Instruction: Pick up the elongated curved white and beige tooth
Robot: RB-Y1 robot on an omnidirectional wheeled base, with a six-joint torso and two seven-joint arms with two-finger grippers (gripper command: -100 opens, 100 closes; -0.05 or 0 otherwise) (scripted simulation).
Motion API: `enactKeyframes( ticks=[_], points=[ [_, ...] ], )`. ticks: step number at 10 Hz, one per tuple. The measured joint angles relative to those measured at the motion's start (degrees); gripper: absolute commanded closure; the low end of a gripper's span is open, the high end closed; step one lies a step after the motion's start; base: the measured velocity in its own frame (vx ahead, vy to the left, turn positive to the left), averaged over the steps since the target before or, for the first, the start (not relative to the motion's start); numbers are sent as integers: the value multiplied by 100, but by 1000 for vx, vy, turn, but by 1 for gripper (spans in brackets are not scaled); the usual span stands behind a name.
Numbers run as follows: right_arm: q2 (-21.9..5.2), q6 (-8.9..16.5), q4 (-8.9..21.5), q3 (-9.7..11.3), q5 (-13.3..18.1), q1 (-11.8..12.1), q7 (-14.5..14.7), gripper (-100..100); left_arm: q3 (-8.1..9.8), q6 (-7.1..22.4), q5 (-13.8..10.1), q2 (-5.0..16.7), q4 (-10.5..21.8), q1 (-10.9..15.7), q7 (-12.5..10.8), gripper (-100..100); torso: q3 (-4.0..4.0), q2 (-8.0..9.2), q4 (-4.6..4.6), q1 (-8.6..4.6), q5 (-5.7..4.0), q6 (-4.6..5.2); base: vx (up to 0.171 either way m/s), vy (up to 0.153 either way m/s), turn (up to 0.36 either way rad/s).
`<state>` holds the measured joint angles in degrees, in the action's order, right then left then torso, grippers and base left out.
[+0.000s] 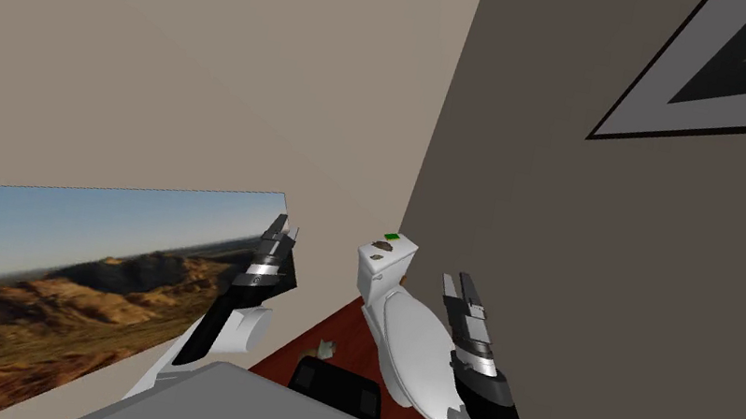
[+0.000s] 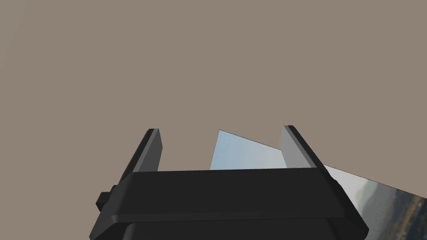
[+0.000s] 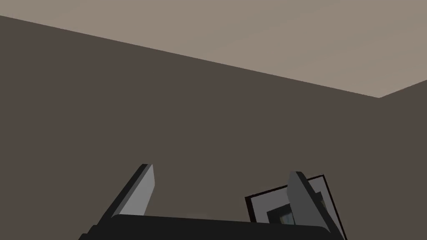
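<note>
1. Small whitish-beige tooth (image 1: 327,347) low in the head view, just left of centre. Lies on the dark red floor (image 1: 362,319), near the left side of the white toilet (image 1: 408,355) and just above a black box-shaped object (image 1: 336,388). Too small to make out its curve. Touched by neither gripper.
2. Toilet standing right of the tooth with lid down, its tank (image 1: 379,274) toward the room corner at frame centre. On the tank top, a small green item (image 1: 392,236) and a brownish one (image 1: 379,246), both too small to identify.
3. Left gripper (image 1: 286,227) left of centre in the head view, raised well apart from the tooth, at the upper right corner of a wide landscape picture (image 1: 68,265) on the beige wall. Fingers (image 2: 149,152) in the left wrist view spread about a third of the width apart, gripping nothing.
4. Right gripper (image 1: 458,280) right of centre, up beside the toilet against the dark brown wall. Fingers (image 3: 141,191) in the right wrist view likewise spread wide, empty between them.
5. Framed picture (image 1: 654,107) in the upper right of the head view, hung on the dark wall.
</note>
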<state>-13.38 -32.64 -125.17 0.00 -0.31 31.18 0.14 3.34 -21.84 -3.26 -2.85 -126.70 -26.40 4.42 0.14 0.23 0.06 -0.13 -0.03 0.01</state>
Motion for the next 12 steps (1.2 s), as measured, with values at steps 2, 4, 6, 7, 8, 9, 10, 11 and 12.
enactKeyframes(
  ticks=[2,4,6,7,8,9,10,11,12],
  points=[
    [-302,-68,147,43,90,43,-16,-100,0,0,0,0,0,0,0,0,1,1,0,2,0,0,-76,-22,83],
    [-618,-106,302,82,187,65,-32,-100,0,0,0,0,0,0,0,0,2,2,1,-1,0,0,-69,-22,119],
    [-944,-169,477,136,301,89,-43,-100,0,0,0,0,0,0,0,0,-1,-2,0,1,0,1,-64,-19,90],
    [-1122,-209,640,156,370,55,-58,-100,0,0,0,0,0,0,0,0,0,0,0,-1,0,-2,-65,-17,91],
    [-1305,-232,713,167,409,52,-71,-100,0,0,0,0,0,0,0,0,-1,-1,0,1,0,0,-67,-13,171],
    [-1504,-255,813,181,481,66,-92,-100,0,0,0,0,0,0,0,0,0,-1,0,2,1,-2,-54,-17,98],
    [-1673,-291,859,221,542,110,-82,-100,0,0,0,0,0,0,0,0,-2,-4,0,1,0,1,-79,-17,159],
    [-1843,-367,951,258,640,195,-65,-100,0,0,0,0,0,0,0,0,1,3,0,1,0,-1,-65,-3,95],
    [-2021,-399,1036,277,688,175,-67,-100,0,0,0,0,0,0,0,0,0,-2,0,5,1,0,-48,18,165]
  ],
)
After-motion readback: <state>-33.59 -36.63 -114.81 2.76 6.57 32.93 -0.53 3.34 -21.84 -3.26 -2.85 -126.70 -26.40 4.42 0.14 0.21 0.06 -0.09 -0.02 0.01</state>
